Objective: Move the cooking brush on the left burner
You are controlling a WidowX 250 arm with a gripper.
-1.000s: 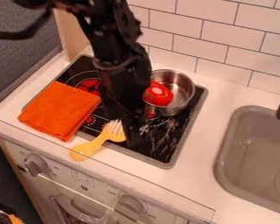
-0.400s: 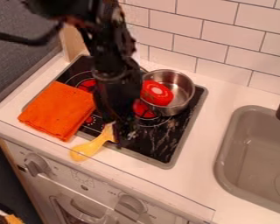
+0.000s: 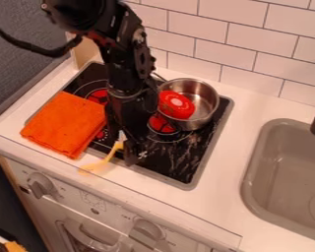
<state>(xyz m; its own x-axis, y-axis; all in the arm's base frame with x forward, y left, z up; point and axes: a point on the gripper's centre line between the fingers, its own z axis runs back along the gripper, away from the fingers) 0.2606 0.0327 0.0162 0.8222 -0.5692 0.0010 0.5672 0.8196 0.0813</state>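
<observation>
Over on the left, a folded orange cloth [image 3: 64, 124] overlaps the hob [image 3: 186, 162]. Next comes the yellow brush [image 3: 110, 156], handle towards the counter's front, other end right by the black gripper [image 3: 128, 152]; I can't tell whether that's pinching it or spread. Further right sit a metal pot [image 3: 208, 104] holding something red [image 3: 178, 105], then the grey sink [image 3: 278, 165].

Cooking brush [image 3: 110, 156]: pale yellow, slim in profile, seemingly turned on edge. Slanted, with rounded handle end down-left over the counter [image 3: 236, 152] and upper part over the near edge of the black cooktop [image 3: 188, 165]. Head mostly hidden; bristles or prongs impossible to make out. Off the left burner [image 3: 96, 95], on its near side. Burner: flat, red center, thin pale ring, near side covered.
</observation>
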